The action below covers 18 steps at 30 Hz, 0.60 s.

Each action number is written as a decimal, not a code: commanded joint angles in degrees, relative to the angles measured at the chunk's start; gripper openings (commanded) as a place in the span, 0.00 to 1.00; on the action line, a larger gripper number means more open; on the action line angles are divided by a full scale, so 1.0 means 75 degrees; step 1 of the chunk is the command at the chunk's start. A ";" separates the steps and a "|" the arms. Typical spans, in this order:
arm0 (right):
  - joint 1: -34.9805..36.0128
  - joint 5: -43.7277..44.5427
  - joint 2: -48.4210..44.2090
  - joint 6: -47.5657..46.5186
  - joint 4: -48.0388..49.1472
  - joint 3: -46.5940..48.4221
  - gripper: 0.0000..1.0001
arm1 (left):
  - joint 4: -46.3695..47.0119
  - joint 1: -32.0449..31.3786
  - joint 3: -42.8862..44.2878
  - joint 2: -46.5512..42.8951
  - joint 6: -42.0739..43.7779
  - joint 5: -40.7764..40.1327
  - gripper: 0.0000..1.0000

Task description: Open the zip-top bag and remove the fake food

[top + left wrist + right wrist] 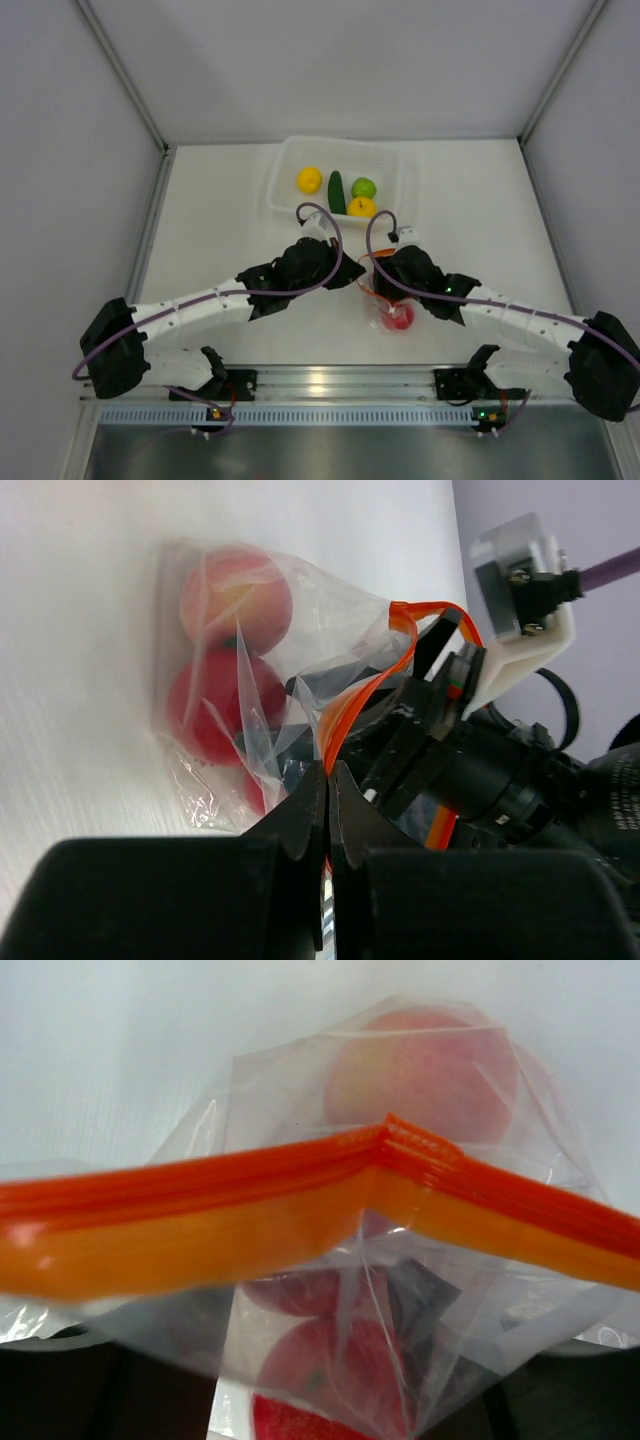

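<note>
basket: 12 o'clock end of table, fake food inside
zip-top bag: 5 o'clock from basket, more inside

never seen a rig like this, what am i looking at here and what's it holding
Two robot arms stand on a table. One picture looks down from above; the other two come from a camera on each wrist. Between the arms is a zip-top bag with a pink fruit and a red fruit inside. The left tool is shut on its orange zip strip; the right tool is at the bag's mouth, grip unclear. Behind, a white basket holds a lemon, a cucumber, a green fruit and a yellow fruit.
</note>
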 commanded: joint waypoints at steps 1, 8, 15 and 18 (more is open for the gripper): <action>0.0163 0.0010 0.0562 0.0019 0.0576 0.0218 0.63 | 0.0441 -0.0033 0.0146 0.0032 0.0139 0.0075 0.00; 0.0280 0.0491 0.1407 -0.0074 0.0715 0.0113 0.83 | 0.0441 -0.0033 0.0099 -0.0050 0.0209 -0.0007 0.00; 0.0281 0.0866 0.2134 0.0030 0.1300 0.0136 0.83 | 0.0441 -0.0022 0.0052 0.0009 0.0197 0.0052 0.00; 0.0281 0.1065 0.2088 0.0043 0.1558 0.0090 0.82 | 0.0441 -0.0033 -0.0041 -0.0120 0.0209 -0.0018 0.00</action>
